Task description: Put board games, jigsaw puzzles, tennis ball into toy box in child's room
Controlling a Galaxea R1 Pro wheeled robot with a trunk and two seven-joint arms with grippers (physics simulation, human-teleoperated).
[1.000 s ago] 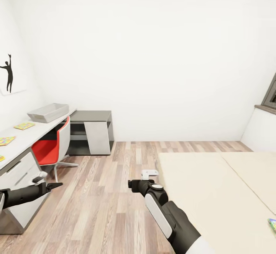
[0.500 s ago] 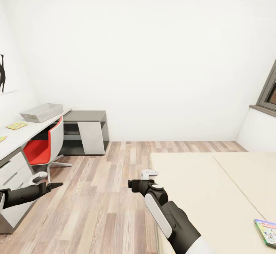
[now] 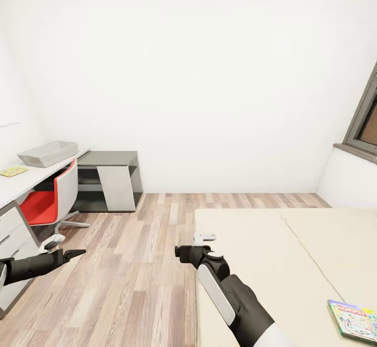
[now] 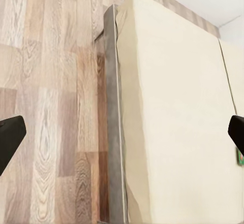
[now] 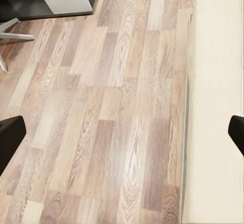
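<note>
A colourful board game (image 3: 353,318) lies flat on the cream bed (image 3: 272,252), near the head view's lower right corner; a green sliver of it (image 4: 238,156) shows in the left wrist view. The grey toy box (image 3: 47,153) stands on the white desk (image 3: 31,179) at the far left, with a flat yellow-green toy (image 3: 13,171) in front of it. My left gripper (image 3: 75,253) hangs open over the floor beside the desk. My right gripper (image 3: 180,252) is open and empty at the bed's left edge. Both wrist views show black fingertips (image 4: 10,135) (image 5: 10,135) spread wide.
A red and white swivel chair (image 3: 50,200) is tucked at the desk. A low grey shelf unit (image 3: 107,179) stands against the back wall. Wood floor (image 3: 136,263) runs between desk and bed. A window frame (image 3: 366,121) is at the right.
The camera has swung to the right: desk and chair slid left in the picture, and the board game on the bed came further into view. Both arms keep the same pose.
</note>
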